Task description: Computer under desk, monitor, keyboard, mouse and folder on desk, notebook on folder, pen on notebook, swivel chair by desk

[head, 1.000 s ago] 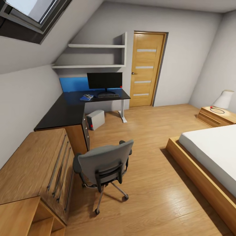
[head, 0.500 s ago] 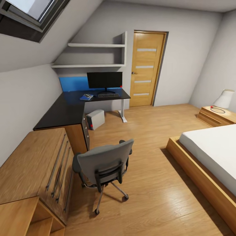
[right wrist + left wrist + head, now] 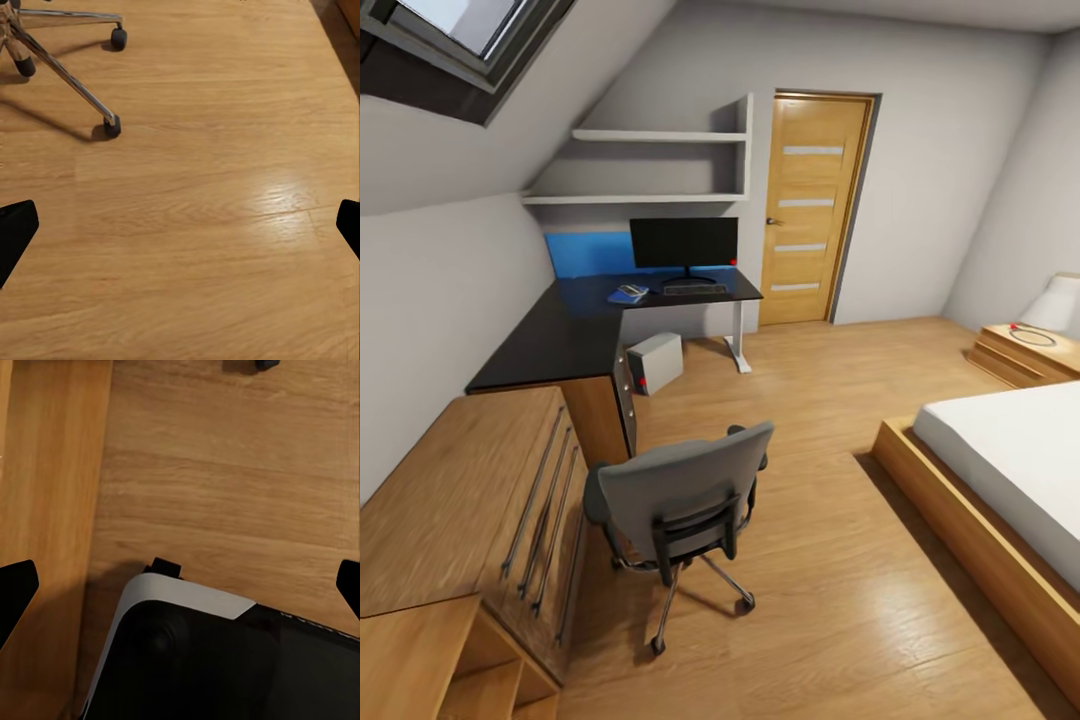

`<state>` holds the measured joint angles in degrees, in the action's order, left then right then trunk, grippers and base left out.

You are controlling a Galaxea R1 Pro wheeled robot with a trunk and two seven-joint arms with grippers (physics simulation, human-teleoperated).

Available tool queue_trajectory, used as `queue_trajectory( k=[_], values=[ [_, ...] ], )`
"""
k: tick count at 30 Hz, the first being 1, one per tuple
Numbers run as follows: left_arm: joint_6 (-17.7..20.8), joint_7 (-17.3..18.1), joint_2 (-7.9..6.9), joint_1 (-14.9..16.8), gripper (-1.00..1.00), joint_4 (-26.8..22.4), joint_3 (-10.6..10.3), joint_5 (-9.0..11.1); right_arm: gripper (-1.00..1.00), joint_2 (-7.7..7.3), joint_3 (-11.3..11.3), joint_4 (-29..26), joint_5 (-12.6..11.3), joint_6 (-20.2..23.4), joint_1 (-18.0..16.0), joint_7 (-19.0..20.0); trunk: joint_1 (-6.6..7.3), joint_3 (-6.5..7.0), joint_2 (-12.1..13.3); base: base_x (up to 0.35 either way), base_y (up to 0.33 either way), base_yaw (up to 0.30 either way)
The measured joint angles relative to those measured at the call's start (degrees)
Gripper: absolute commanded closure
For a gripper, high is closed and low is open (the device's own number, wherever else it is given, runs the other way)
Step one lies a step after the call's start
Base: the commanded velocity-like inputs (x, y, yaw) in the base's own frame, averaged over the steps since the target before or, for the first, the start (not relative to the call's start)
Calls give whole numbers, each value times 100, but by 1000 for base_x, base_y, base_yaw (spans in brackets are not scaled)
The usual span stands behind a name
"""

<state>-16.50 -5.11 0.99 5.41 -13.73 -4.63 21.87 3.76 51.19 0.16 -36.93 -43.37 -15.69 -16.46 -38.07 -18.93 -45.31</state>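
- My grey upholstered swivel chair (image 3: 680, 500), black-framed with chrome legs, stands apart from the glossy black L-shaped surface (image 3: 560, 335).
- My left claw (image 3: 180, 585) and right claw (image 3: 180, 225) both gape, holding nothing.

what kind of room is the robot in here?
Looks like an attic bedroom with a work corner: a bed with a white mattress and a nightstand on the right, an L-shaped black desk carrying a monitor under a sloped ceiling with a skylight, and a swivel chair on the wooden floor.
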Motion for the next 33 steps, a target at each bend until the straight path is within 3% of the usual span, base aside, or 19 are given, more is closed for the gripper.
queue_trajectory(
  k=[6,23,33],
  values=[
    [0,-3,0,1,-100,1,-4,-9,-100,0,0,0,-2,4,1,-2,-132,-108,-241,0,0,167],
    [0,-2,-10,1,-100,1,1,-12,-100,0,1,0,2,5,2,2,-506,-414,-924,0,0,7],
    [-45,0,6,1,-100,0,-4,-37,-100,0,1,0,2,4,3,2,-725,-594,-1325,-21,-155,0]
  ],
)
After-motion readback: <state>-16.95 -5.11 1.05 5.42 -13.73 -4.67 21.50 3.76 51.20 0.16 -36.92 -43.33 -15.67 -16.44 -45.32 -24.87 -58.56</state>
